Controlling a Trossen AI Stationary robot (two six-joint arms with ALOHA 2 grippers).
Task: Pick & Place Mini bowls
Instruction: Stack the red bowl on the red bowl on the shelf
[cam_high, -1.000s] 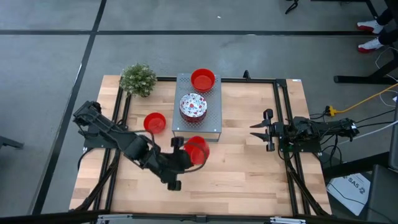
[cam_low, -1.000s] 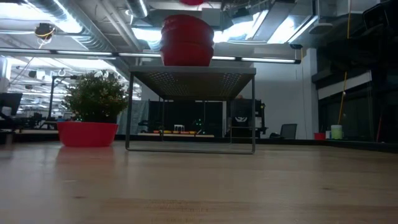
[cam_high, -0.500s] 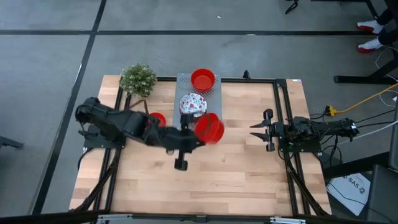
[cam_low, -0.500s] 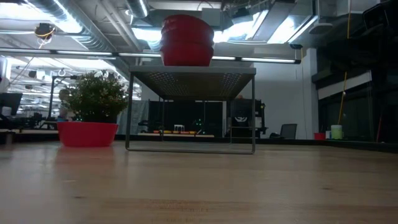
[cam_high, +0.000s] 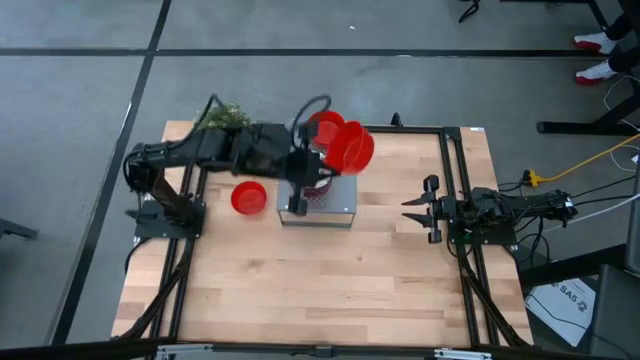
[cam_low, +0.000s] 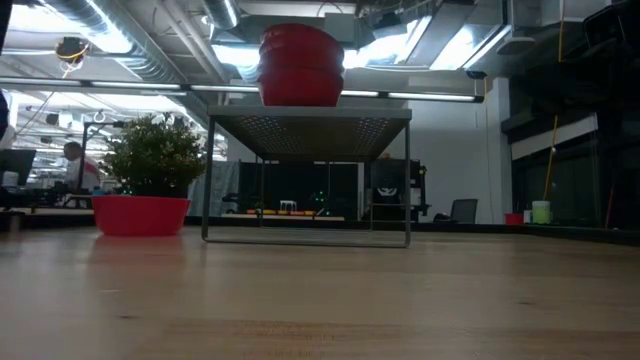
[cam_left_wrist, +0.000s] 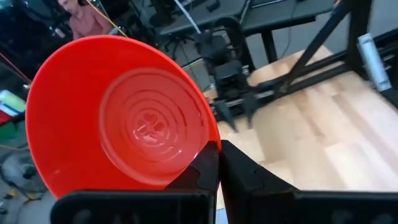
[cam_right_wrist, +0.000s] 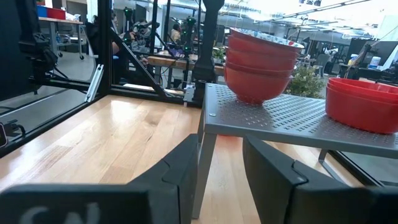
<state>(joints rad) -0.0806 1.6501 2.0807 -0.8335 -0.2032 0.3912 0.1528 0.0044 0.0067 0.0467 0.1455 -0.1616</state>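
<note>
My left gripper (cam_high: 322, 160) is shut on a plain red mini bowl (cam_high: 350, 145) above the grey perforated box (cam_high: 340, 205). In the left wrist view the bowl's (cam_left_wrist: 124, 118) inside faces the camera. Another red bowl (cam_high: 322, 125) sits on the box's far end, and the speckled stack is mostly hidden under my arm. In the low view a stack of bowls (cam_low: 300, 65) stands on the box top (cam_low: 310, 118). One more red bowl (cam_high: 249, 197) rests on its base on the table, left of the box. My right gripper (cam_high: 422, 209) waits open at the right. My left gripper pinches the red bowl's rim (cam_left_wrist: 208, 144) between its two fingers, at the edge nearest my wrist. The bowl is lifted clear, over the far right part of the grey box.
A small green plant (cam_high: 228, 113) stands at the far left corner, partly under my left arm. Black frame rails (cam_high: 455, 180) run along the table's sides. Bare wood (cam_high: 330, 285) fills the near half. A person sits in the room beyond (cam_low: 72, 155).
My left gripper has carried the red bowl from the near middle of the table toward the far edge and upward. It now hangs over the grey box, beside the red bowl at the box's far end. The arm has swung across the plant.
</note>
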